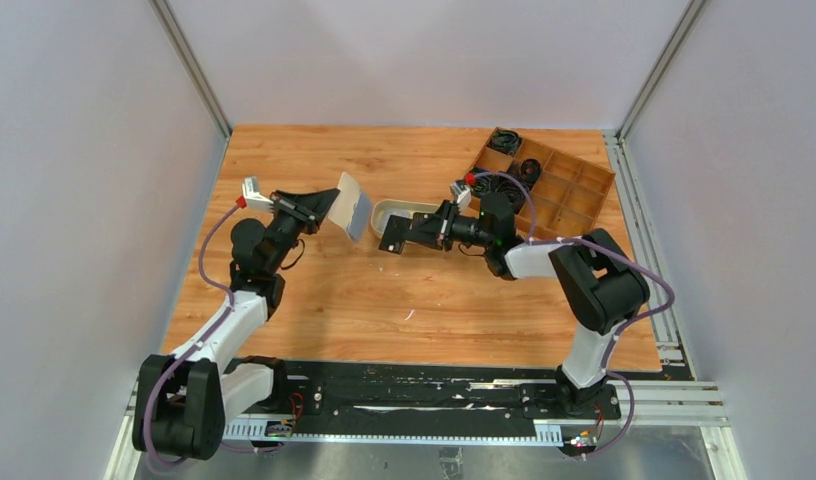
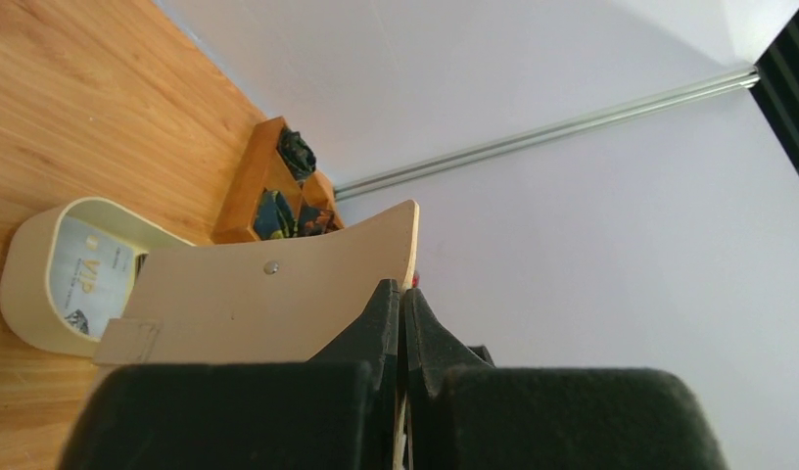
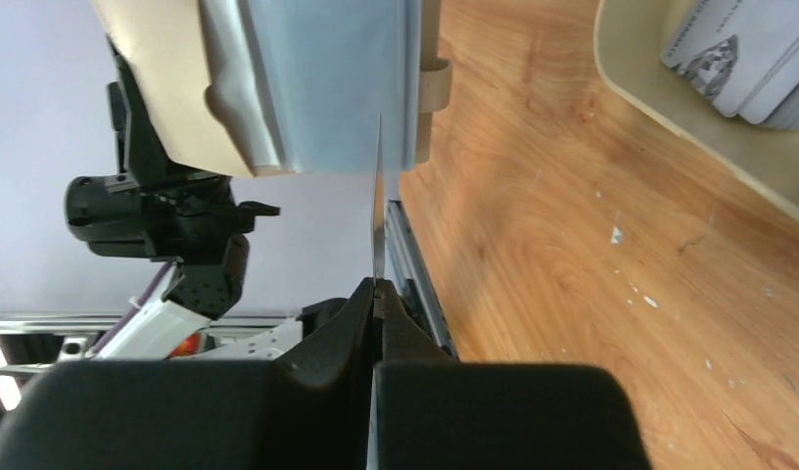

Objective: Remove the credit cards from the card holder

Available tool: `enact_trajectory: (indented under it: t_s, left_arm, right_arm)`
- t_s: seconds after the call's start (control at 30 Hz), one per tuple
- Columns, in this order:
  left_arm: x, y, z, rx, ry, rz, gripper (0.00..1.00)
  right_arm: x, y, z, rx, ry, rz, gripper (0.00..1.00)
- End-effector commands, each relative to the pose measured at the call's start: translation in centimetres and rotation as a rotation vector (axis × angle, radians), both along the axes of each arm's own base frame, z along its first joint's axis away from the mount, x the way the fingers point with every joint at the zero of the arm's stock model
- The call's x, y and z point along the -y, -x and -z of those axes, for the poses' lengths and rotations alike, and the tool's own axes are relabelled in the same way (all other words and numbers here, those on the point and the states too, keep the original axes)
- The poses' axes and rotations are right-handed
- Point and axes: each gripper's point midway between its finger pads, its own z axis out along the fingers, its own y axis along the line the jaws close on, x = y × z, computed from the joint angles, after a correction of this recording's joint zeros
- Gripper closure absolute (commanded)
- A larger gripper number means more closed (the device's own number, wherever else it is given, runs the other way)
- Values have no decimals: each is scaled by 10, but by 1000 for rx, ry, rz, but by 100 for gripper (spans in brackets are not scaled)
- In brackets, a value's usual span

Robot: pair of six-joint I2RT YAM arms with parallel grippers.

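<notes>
while above wood table (image 1: 434, 300) btwn walls (image 1: 424, 60), left jaws tight on card holder (image 1: 355, 207), right jaws tight on card (image 3: 378, 225)

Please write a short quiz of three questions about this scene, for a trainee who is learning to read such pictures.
1. True or false: the left gripper holds the card holder up in the air.
2. What does the right gripper pinch? A) a thin card, seen edge-on; B) the card holder; C) nothing.
3. Where do other cards lie?

Key: 1 true; 2 A; 3 in the oval dish.
</notes>
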Motion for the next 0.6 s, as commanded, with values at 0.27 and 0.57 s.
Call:
enact_trajectory:
  t_s: [0.27, 0.57]
  left_arm:
    - [5, 24, 12, -21, 86, 65, 100]
    - [7, 35, 52, -145, 46, 81, 100]
  right_arm:
    - [34, -28, 22, 131, 425, -118, 100]
    - [56, -56, 46, 72, 522, -121, 100]
